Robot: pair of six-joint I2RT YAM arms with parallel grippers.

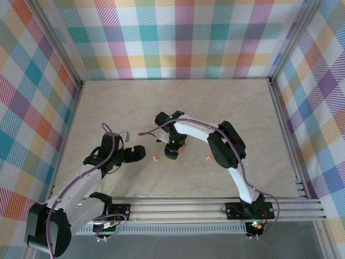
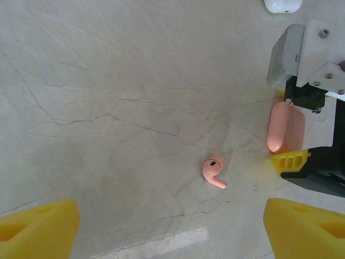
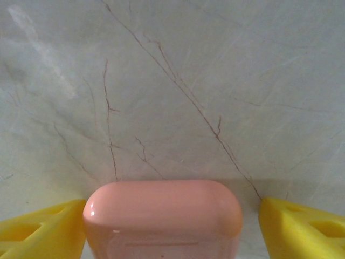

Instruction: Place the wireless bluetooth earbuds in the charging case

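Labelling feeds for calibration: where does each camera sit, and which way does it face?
Top external: above and behind the bases, looking down on the table; both arms, left gripper and right gripper show.
Left wrist: on the left arm, looking down at a pink earbud; its yellow fingers at the bottom corners.
Right wrist: low over the pink case, between its yellow fingers.
Shared: both wrist views show the pink case.

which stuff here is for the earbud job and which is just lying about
For the job: salmon-pink stemmed plastic earbud, second pink earbud, glossy pink pebble-shaped charging case.
Just there: rounded white plastic case, checked fabric walls, aluminium rails.
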